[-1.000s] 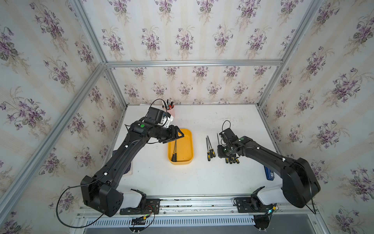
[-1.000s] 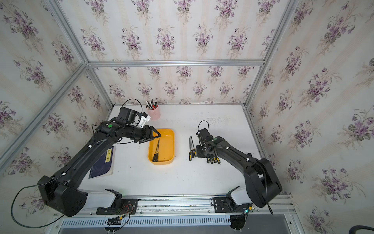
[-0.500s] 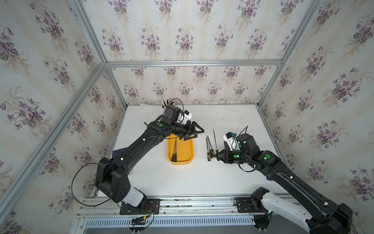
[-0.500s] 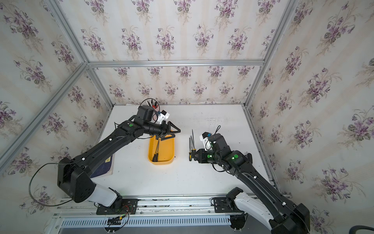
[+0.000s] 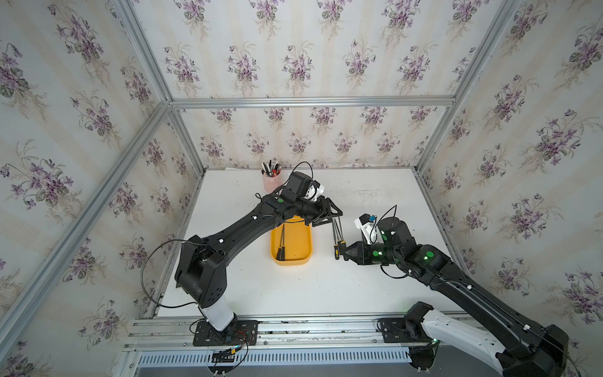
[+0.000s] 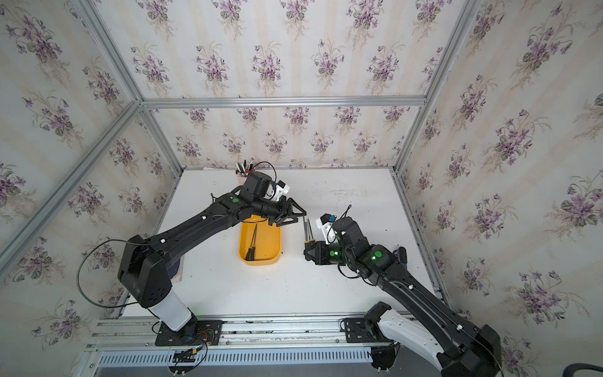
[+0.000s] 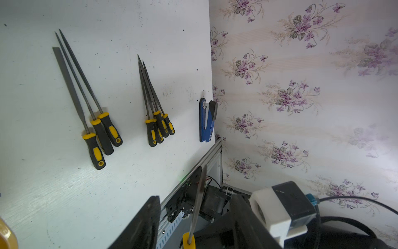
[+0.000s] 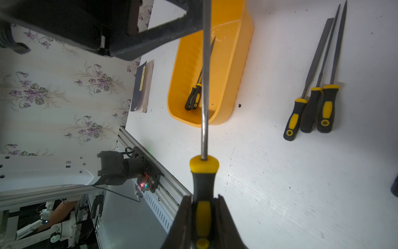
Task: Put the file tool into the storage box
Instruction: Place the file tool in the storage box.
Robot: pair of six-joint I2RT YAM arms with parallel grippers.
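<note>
- File tool [image 8: 203, 183]: the tip runs off the edge of the right wrist view and the left wrist view cuts off the handle. In both top views I can't separate it from the three loose files [image 8: 311, 107] lying under it.
- My left arm covers the far end of the storage box [image 5: 291, 262] in both top views. My right arm hides a group of four files [image 7: 159, 129].
- Look: slim grey shaft, yellow collar, black handle with a yellow inlay.
- Place: lifted off the table, just right of the box and not in it, with the shaft reaching toward the left gripper [image 7: 196, 200]. Two files [image 8: 193, 97] already lie inside the box.
- Right gripper [image 8: 203, 207]: clamped tight on the handle.
- Left gripper: partly open, one finger on each side of the shaft. I see a gap on both sides and no contact.
</note>
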